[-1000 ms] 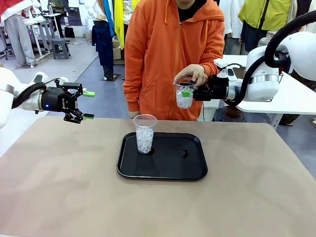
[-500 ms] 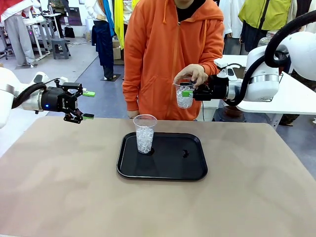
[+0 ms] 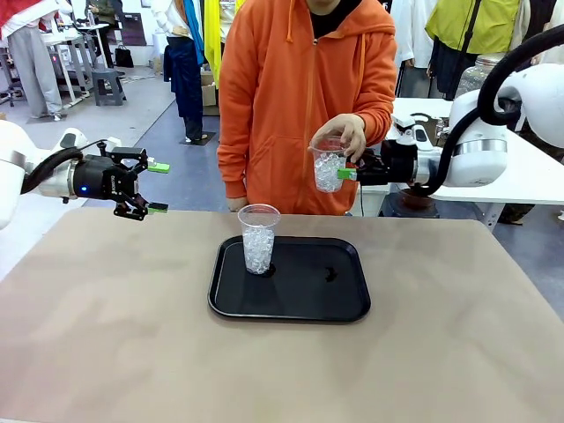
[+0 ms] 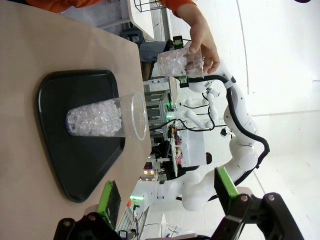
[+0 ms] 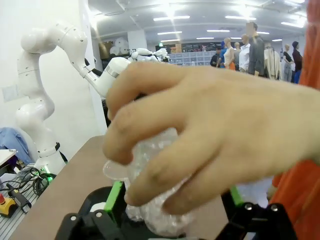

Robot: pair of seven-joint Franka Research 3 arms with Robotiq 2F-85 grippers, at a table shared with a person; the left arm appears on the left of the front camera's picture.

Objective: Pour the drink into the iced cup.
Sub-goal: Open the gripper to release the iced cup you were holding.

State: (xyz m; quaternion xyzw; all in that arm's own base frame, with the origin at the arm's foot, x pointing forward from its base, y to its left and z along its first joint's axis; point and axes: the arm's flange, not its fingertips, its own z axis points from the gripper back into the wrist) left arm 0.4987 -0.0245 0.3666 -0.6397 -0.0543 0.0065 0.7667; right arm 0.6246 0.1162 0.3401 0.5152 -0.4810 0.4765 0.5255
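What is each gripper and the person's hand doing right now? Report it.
Left gripper: open, empty.
Right gripper: open, beside the iced cup, not gripping it.
Person's hand: holding that cup from above.

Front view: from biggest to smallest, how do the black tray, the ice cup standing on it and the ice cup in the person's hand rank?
1. Black tray: largest.
2. Ice cup on the tray and held ice cup: they look alike; the held one is farther off and partly covered by the hand, so unranked.
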